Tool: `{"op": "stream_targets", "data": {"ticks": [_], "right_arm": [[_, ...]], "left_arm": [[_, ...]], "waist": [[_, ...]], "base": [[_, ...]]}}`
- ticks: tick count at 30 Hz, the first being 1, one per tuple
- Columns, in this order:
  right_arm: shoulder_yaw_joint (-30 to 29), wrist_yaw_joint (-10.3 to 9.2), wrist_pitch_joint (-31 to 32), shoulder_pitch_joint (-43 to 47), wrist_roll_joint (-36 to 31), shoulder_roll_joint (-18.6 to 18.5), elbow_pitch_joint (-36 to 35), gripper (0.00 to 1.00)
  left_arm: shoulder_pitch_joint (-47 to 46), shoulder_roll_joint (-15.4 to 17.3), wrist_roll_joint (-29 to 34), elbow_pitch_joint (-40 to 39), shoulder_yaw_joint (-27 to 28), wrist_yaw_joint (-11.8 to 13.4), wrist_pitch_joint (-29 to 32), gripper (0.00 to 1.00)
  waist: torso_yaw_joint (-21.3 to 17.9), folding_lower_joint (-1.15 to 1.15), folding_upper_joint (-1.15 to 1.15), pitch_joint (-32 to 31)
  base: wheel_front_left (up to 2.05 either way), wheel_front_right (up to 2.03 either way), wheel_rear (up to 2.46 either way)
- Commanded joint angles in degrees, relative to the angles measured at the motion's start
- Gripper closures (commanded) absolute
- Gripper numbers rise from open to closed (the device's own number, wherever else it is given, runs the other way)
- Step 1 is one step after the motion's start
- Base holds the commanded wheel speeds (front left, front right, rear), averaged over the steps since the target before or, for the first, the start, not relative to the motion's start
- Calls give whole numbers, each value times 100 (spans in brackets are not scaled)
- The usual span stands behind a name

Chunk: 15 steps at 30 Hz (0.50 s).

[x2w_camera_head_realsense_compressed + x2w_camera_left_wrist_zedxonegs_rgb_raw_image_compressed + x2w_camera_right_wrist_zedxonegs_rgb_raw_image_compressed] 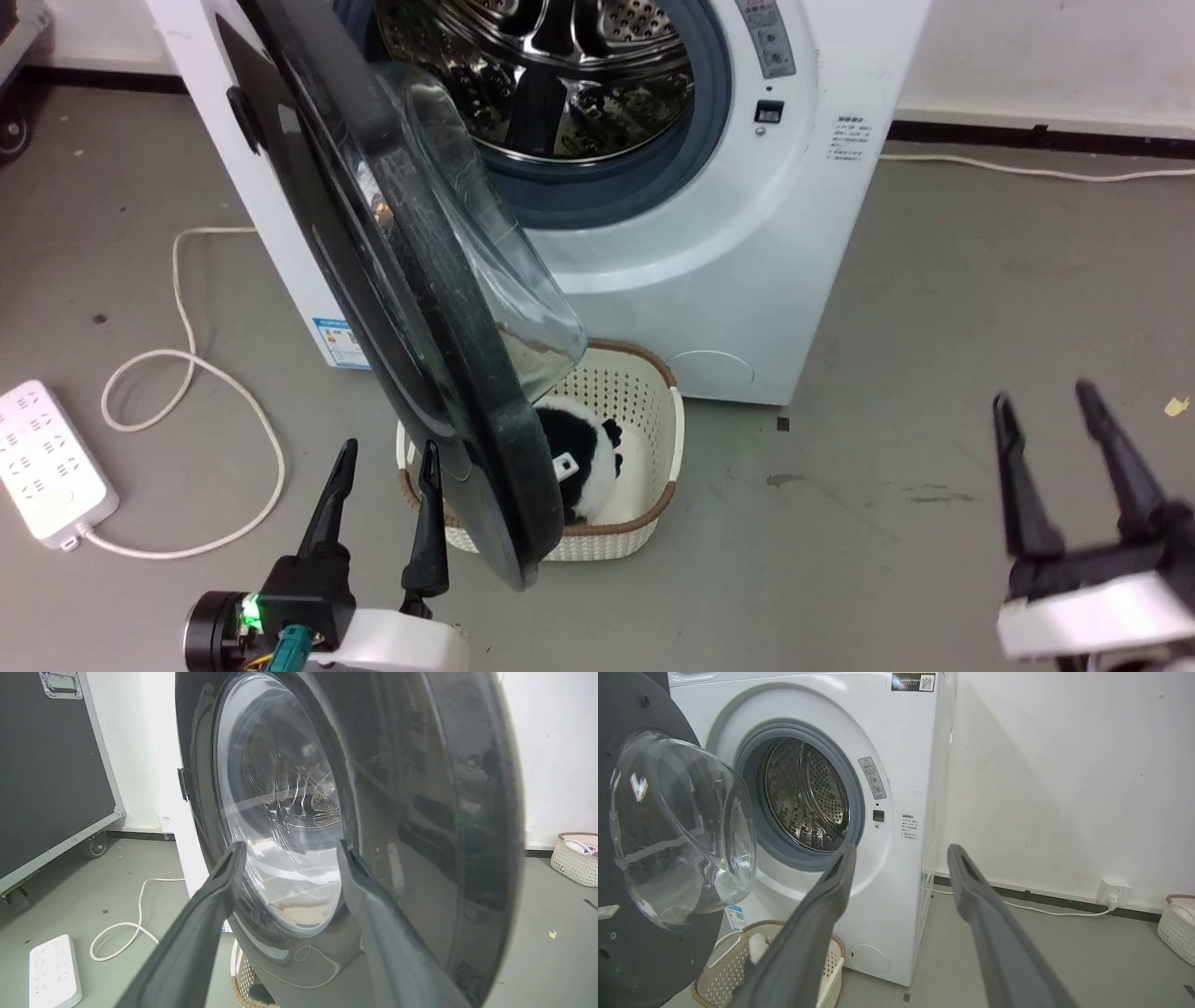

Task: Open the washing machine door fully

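Door position first: the one washing machine door [411,308] stands swung out from the one washing machine [709,280]. It is hinged at the robot's left side of the opening, with its black rim edge-on to the head camera and its clear glass bowl [504,280] bulging toward the drum [551,65]. Its lower edge hangs over a cream basket [653,392] on the floor [934,327], where a black-and-white plush toy [583,457] lies.

The left gripper [388,453] sits low at the door's outer face, just beside the bottom of the rim. Its two fingers [219,896] are spread with nothing between them, and in the left wrist view they point at the door's glossy outer side. Whether the nearer finger touches the rim I cannot tell. The right gripper [1043,397] is well apart from the door, off to the right above the floor, its two fingers [971,896] likewise parted and empty.

Counted: two grippers, four fingers and two baskets, where the second basket [1176,926] stands by the wall. One power strip [42,462] and one white cable [187,364] lie at the left.
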Motion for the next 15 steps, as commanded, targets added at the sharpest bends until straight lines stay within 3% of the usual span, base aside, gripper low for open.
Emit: {"op": "stream_targets", "data": {"ticks": [1,5,15], "right_arm": [[-78,6,-23,275,-228,180,-205,0],[-95,6,-25,753,-503,483,-332,0],[-2,6,-26,1005,-633,704,-252,0]], "left_arm": [[77,12,-4,35,26,-43,-30,0],[151,4,-19,135,50,-105,-30,0],[204,-6,0,330,137,-195,-30,0]], "waist": [[-9,0,-1,-40],[-18,0,-1,-119],[-68,0,-1,-185]], "base": [[0,0,0],[0,0,0],[0,0,0]]}}
